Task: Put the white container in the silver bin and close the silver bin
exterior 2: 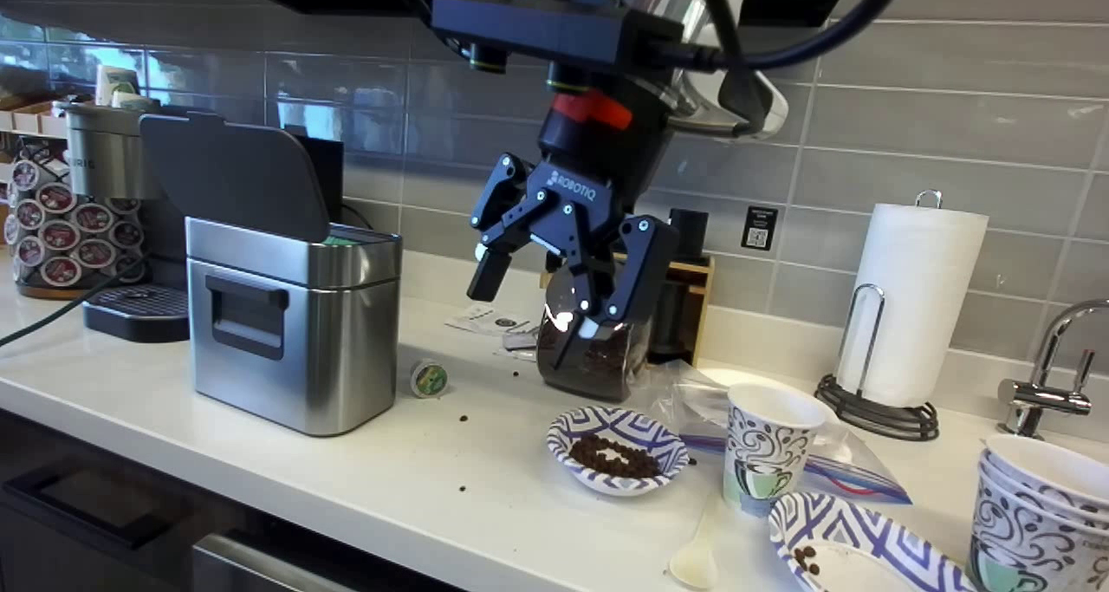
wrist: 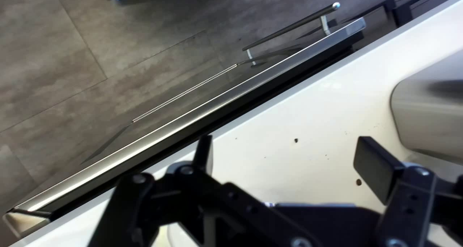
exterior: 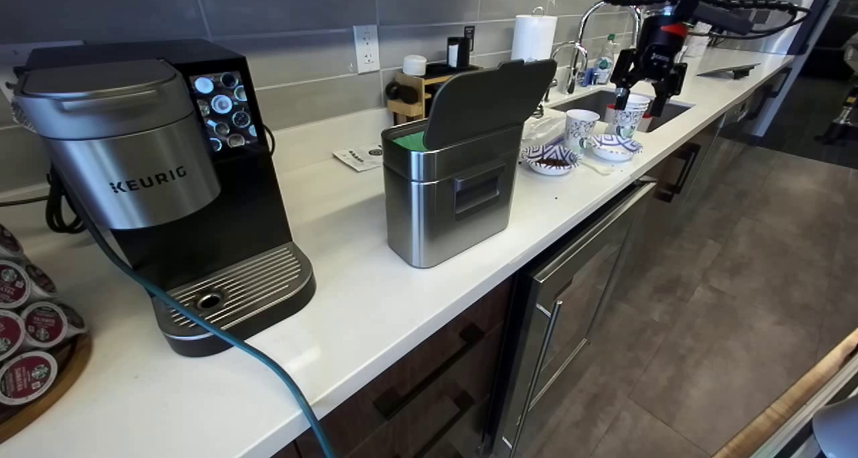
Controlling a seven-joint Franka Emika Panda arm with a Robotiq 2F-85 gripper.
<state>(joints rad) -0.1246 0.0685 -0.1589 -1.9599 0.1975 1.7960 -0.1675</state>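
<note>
The silver bin [exterior: 419, 220] stands on the counter with its dark grey lid [exterior: 486, 102] raised and its green inner rim showing. It also shows in an exterior view [exterior 2: 355, 349], and partly at the right edge of the wrist view [wrist: 430, 113]. A small white pod with a green top [exterior 2: 429, 378], which fits the white container, lies on its side beside the bin. The pod does not show in the other views. My gripper [exterior 2: 524, 328] is open and empty above the counter, right of the bin and pod; its spread fingers show in the wrist view [wrist: 291, 158].
A Keurig machine [exterior: 161, 176] stands beyond the bin. Near the gripper are a dark-filled jar [exterior 2: 589, 367], a patterned bowl [exterior 2: 617, 479], a paper cup [exterior 2: 767, 445], a plastic bag [exterior 2: 853, 471], a spoon [exterior 2: 696, 562] and stacked cups [exterior 2: 1040, 523]. The counter's front edge is close.
</note>
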